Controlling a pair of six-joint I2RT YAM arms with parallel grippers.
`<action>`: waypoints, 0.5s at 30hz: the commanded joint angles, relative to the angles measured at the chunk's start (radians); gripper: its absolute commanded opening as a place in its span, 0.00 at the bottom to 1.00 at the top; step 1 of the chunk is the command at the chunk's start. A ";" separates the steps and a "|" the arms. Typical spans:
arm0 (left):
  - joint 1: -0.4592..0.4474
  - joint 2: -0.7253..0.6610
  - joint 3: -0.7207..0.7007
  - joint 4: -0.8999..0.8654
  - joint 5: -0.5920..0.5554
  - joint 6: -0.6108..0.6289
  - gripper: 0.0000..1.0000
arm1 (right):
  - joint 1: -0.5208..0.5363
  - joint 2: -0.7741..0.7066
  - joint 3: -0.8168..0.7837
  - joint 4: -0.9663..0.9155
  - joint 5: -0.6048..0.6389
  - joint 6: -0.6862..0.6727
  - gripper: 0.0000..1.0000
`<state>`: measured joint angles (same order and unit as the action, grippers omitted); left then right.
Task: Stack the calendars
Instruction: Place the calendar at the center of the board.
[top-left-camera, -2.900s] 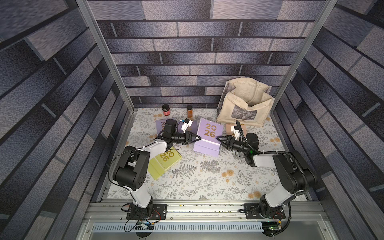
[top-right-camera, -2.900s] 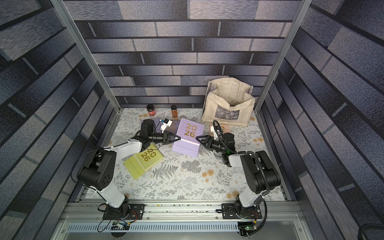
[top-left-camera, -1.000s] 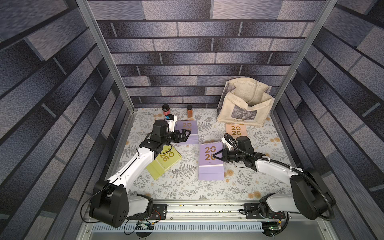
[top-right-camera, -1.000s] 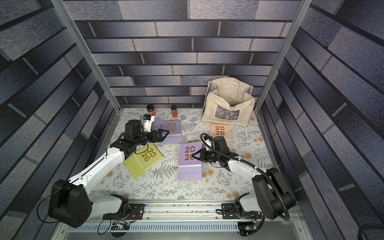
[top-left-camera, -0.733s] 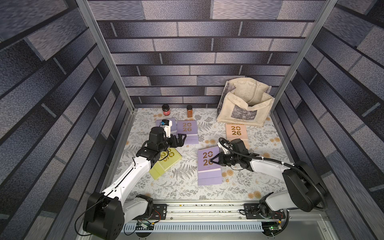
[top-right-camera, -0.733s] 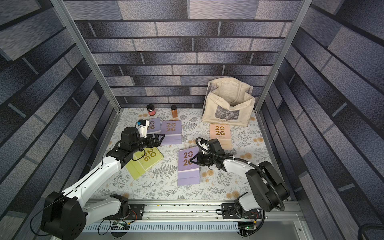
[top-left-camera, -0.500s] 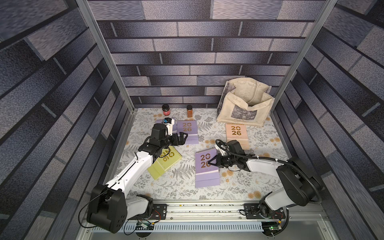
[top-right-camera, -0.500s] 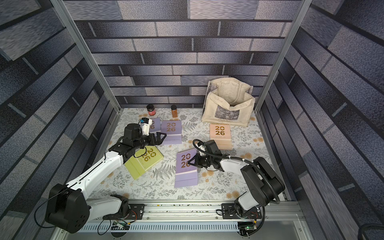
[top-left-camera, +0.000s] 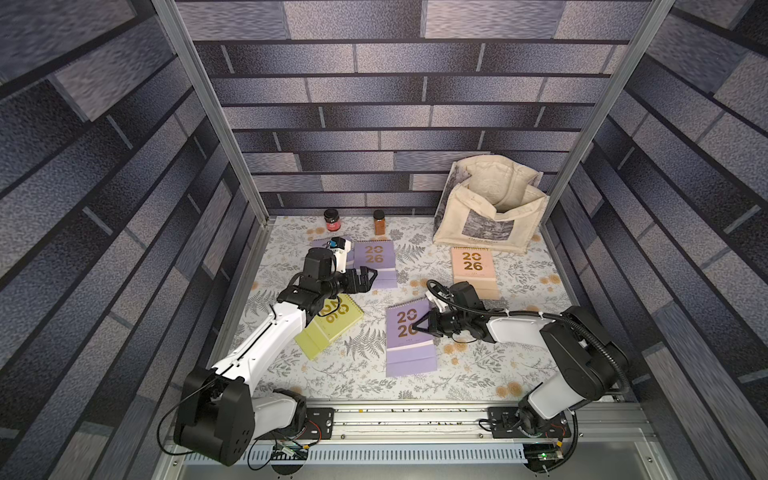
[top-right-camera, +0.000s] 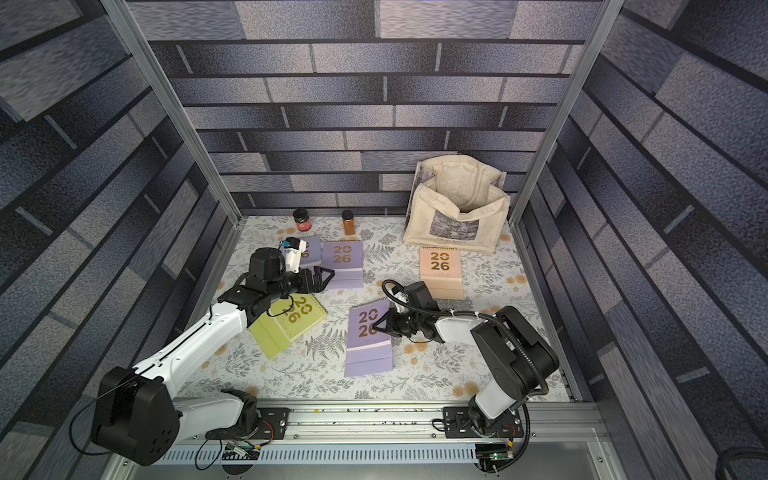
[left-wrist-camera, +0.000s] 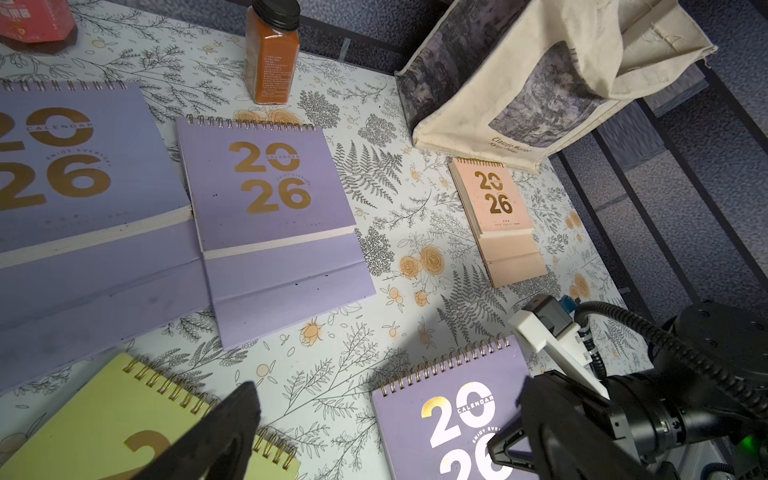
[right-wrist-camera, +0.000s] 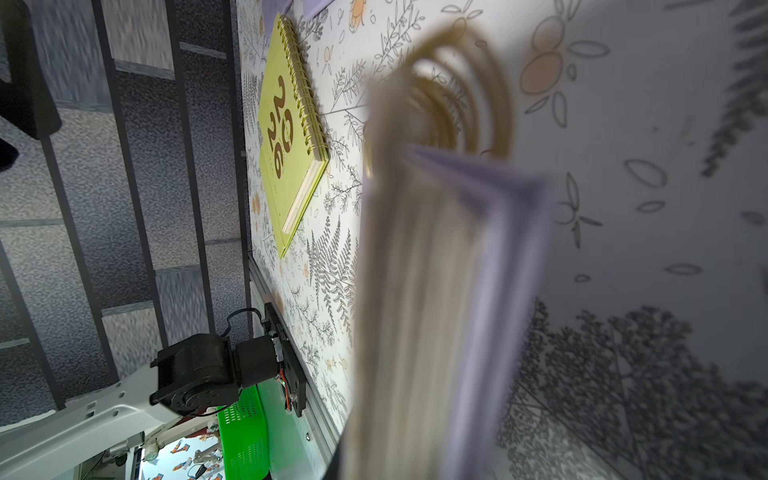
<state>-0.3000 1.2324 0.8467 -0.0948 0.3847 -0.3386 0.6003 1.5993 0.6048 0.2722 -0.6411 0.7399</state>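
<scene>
Floral-print tabletop, boxed in by dark brick-patterned walls, carried five calendars. In both top views the right gripper had its fingers closed on the right edge of a lavender calendar near the tabletop's middle; whether that edge was lifted could not be told. The left gripper hovered empty, fingers spread wide, between a green calendar near the left edge and a second lavender toward the far edge. A third lavender lay just beside the second, partly hidden by the left wrist. A peach calendar lay before a bag in the far right corner. A jar and a bottle stood at the far edge.

From the left wrist, the second lavender and third lavender lay flat, touching side by side. One open finger hung over the green calendar, which lay well apart from the gripped one.

From the right wrist, the lavender calendar filled the view edge-on and blurred, with the green calendar flat beyond it.
</scene>
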 joint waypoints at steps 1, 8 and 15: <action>-0.007 -0.005 0.020 -0.011 0.022 0.024 1.00 | 0.009 0.050 -0.032 -0.079 0.150 -0.048 0.03; -0.003 0.002 0.025 -0.014 0.033 0.023 1.00 | 0.009 0.044 -0.044 -0.117 0.182 -0.057 0.23; -0.001 0.010 0.034 -0.018 0.047 0.021 1.00 | 0.008 0.012 -0.043 -0.193 0.240 -0.075 0.36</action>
<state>-0.2996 1.2327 0.8474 -0.0956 0.4068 -0.3386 0.6003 1.6085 0.5922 0.2142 -0.5316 0.7132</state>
